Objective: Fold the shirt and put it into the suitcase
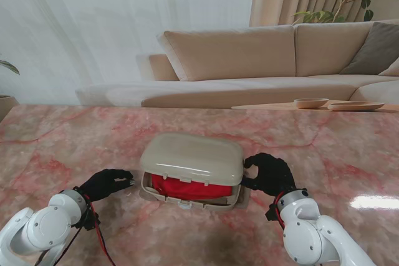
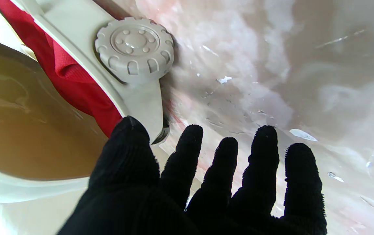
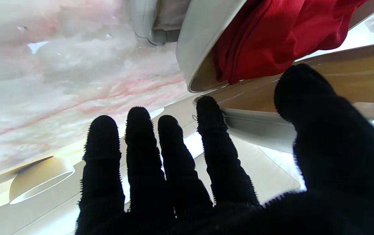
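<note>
Sitting near the middle of the pink marble table [image 1: 56,135], the beige suitcase [image 1: 190,199] is showing you its lid [image 1: 192,158] propped partly down, hovering over the base with a gap left along the side nearest to you. The red shirt [image 1: 187,189] is lying bunched inside that base, and you are seeing it through the gap; in both wrist views the red cloth is bulging up to the rim. Your left hand [image 1: 106,184] is resting low by the table just beside the case's left end, its gloved fingers [image 2: 262,156] spreading apart and gripping nothing, with one round suitcase wheel [image 2: 134,49] lying close in front of them. Your right hand [image 1: 269,174] is standing at the right end of the case, fingers also fanning open and empty, the thumb [image 3: 307,98] reaching toward the lid's edge; whether it is touching you cannot tell. Beyond the table's far edge a cream sofa [image 1: 249,54] is stretching across the room.
</note>
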Controlling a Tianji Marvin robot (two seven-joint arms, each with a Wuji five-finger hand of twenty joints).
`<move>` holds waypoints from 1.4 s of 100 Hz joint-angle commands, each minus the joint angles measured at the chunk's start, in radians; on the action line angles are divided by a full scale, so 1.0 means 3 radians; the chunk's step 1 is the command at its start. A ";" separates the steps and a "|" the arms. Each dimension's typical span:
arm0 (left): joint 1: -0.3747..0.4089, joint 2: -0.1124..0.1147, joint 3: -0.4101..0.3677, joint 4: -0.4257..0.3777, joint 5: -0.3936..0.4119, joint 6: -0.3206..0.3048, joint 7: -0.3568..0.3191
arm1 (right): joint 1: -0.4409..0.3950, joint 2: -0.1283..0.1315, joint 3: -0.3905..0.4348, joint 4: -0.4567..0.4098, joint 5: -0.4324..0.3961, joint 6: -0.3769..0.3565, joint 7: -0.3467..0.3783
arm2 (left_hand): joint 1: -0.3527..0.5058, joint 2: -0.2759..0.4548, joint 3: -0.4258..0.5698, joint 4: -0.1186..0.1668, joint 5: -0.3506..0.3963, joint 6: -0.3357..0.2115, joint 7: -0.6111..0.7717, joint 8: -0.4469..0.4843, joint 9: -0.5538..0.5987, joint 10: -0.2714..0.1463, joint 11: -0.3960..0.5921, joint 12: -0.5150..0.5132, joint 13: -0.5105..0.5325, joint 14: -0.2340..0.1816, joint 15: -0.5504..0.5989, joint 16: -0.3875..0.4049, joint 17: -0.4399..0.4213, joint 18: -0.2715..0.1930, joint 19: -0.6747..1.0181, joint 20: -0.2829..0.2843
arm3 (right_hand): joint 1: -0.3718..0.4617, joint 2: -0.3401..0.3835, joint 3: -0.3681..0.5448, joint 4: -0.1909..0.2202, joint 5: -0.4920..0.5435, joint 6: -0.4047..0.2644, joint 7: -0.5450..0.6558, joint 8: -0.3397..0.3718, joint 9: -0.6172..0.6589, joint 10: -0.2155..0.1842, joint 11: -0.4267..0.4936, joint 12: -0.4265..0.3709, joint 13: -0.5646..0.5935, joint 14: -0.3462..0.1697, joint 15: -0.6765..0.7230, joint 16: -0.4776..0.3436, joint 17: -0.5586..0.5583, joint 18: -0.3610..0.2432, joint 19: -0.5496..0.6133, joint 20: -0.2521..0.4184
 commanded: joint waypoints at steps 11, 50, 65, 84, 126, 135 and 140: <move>0.0025 0.0001 0.0011 0.0051 0.0003 0.0000 -0.0005 | -0.0089 0.0002 0.0002 0.0003 0.0020 0.0048 0.0047 | 0.0007 0.0119 -0.0069 0.0020 0.0039 -0.0122 0.0055 0.0023 0.0039 -0.0056 0.0018 -0.0005 -0.0040 0.0068 -0.0048 -0.0032 -0.0047 0.0061 -0.0031 0.0055 | 0.0016 0.0048 -0.0082 0.0123 0.0026 -0.0077 0.0042 0.0060 -0.0028 -0.0017 -0.0060 -0.0041 0.0019 -0.0027 -0.0033 -0.0017 -0.0019 0.0035 -0.0043 0.0024; 0.0020 0.0000 0.0010 0.0063 0.0003 -0.0010 -0.0002 | -0.0192 0.0006 0.0022 -0.0015 0.0027 0.0102 0.0076 | 0.0004 0.0118 -0.0070 0.0019 0.0038 -0.0122 0.0056 0.0023 0.0041 -0.0057 0.0017 -0.0005 -0.0038 0.0065 -0.0048 -0.0033 -0.0046 0.0066 -0.0032 0.0056 | -0.0018 -0.0018 0.0002 0.0121 0.0071 -0.0103 0.0062 0.0061 0.0018 -0.0027 -0.0055 -0.0037 0.0041 -0.0015 -0.0018 -0.0011 -0.0006 0.0047 -0.0026 0.0039; 0.0020 0.0000 0.0010 0.0065 0.0002 -0.0012 -0.0001 | -0.0236 0.0008 0.0041 -0.0033 0.0009 0.0123 0.0081 | 0.0004 0.0119 -0.0070 0.0019 0.0040 -0.0122 0.0057 0.0023 0.0046 -0.0065 0.0020 -0.0004 -0.0039 0.0066 -0.0049 -0.0033 -0.0047 0.0066 -0.0032 0.0057 | -0.0023 -0.0046 0.0039 0.0116 0.0055 -0.0106 0.0057 0.0058 0.0014 -0.0032 -0.0057 -0.0037 0.0040 -0.0020 -0.0019 -0.0013 -0.0008 0.0049 -0.0025 0.0037; 0.0015 -0.0001 0.0009 0.0075 0.0005 -0.0024 0.0009 | -0.0287 0.0008 0.0079 -0.0071 -0.0018 0.0134 0.0078 | 0.0006 0.0119 -0.0070 0.0019 0.0038 -0.0121 0.0055 0.0022 0.0052 -0.0070 0.0021 -0.0003 -0.0036 0.0065 -0.0047 -0.0032 -0.0048 0.0065 -0.0033 0.0058 | -0.0025 -0.0055 0.0061 0.0106 0.0033 -0.0111 0.0054 0.0056 -0.0002 -0.0045 -0.0055 -0.0035 0.0013 -0.0030 -0.0032 -0.0021 -0.0023 0.0032 -0.0039 0.0029; 0.0021 -0.0005 -0.0014 0.0077 0.0023 -0.0069 0.0036 | -0.0313 -0.0004 0.0137 -0.0221 -0.0124 0.0041 -0.0031 | 0.0008 0.0119 -0.0069 0.0020 0.0011 -0.0146 0.0046 0.0018 0.0056 -0.0066 0.0025 0.0000 -0.0018 0.0069 -0.0028 -0.0021 -0.0038 0.0056 -0.0028 0.0064 | 0.0074 0.0027 -0.0022 0.0114 0.0007 -0.0079 0.0048 0.0059 -0.0011 -0.0045 -0.0051 -0.0029 -0.0004 -0.0033 -0.0048 -0.0021 -0.0042 0.0017 -0.0070 0.0024; 0.0021 -0.0007 -0.0018 0.0080 0.0029 -0.0086 0.0051 | -0.0254 -0.0012 0.0094 -0.0223 -0.0143 -0.0040 -0.0115 | 0.0008 0.0118 -0.0070 0.0020 0.0004 -0.0162 0.0047 0.0019 0.0066 -0.0059 0.0030 0.0002 0.0004 0.0071 0.0010 0.0004 -0.0028 0.0056 -0.0014 0.0071 | 0.0083 0.0080 -0.0038 0.0123 -0.0053 -0.0002 0.0006 0.0044 0.0005 -0.0028 -0.0039 -0.0020 0.0007 -0.0036 -0.0043 -0.0016 -0.0036 0.0009 -0.0068 0.0029; 0.0021 -0.0008 -0.0021 0.0083 0.0029 -0.0093 0.0056 | -0.0208 -0.0022 0.0051 -0.0208 -0.0132 -0.0087 -0.0185 | 0.0010 0.0120 -0.0069 0.0020 -0.0003 -0.0167 0.0047 0.0019 0.0067 -0.0060 0.0031 0.0003 0.0003 0.0069 0.0021 0.0014 -0.0026 0.0055 -0.0008 0.0074 | 0.0097 0.0146 -0.0042 0.0128 -0.0025 -0.0001 0.0007 0.0043 0.0024 -0.0019 -0.0026 -0.0013 0.0015 -0.0029 -0.0037 -0.0013 -0.0058 0.0015 -0.0093 0.0021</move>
